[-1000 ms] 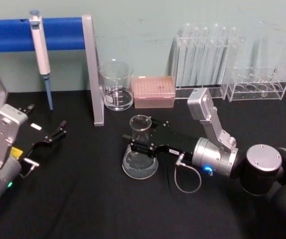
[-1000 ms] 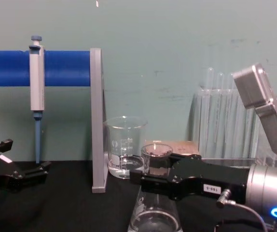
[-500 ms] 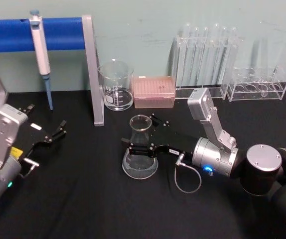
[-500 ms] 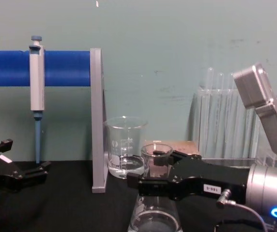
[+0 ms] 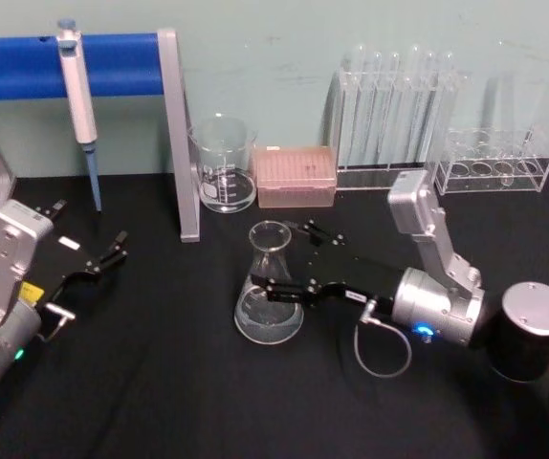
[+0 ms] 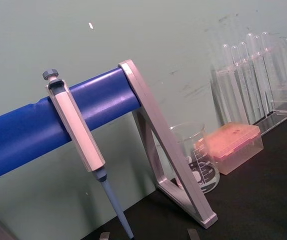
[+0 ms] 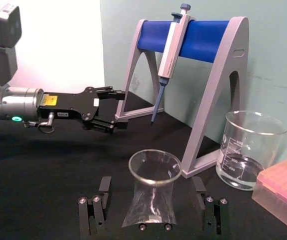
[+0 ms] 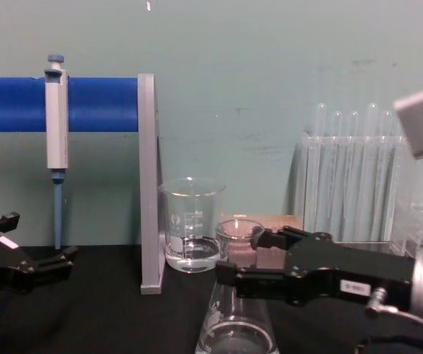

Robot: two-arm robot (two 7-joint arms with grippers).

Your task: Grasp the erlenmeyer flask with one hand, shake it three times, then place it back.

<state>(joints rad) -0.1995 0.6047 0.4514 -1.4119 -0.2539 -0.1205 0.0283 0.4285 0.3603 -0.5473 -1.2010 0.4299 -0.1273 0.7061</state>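
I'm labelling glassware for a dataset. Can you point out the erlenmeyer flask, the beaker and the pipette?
erlenmeyer flask (image 5: 271, 287), head view, on its sloping glass body.
beaker (image 5: 224, 167), head view, on its straight wall.
pipette (image 8: 57, 125), chest view, on its grey-white body.

A: What colour is the erlenmeyer flask (image 5: 271, 295)?
B: Clear glass, against a black table (image 5: 160, 382).
A: And the rack (image 5: 112, 65)?
B: Blue bar, grey legs; the pipette (image 5: 76, 96) is white and blue.
A: The tip box (image 5: 296, 177)?
B: Pink.
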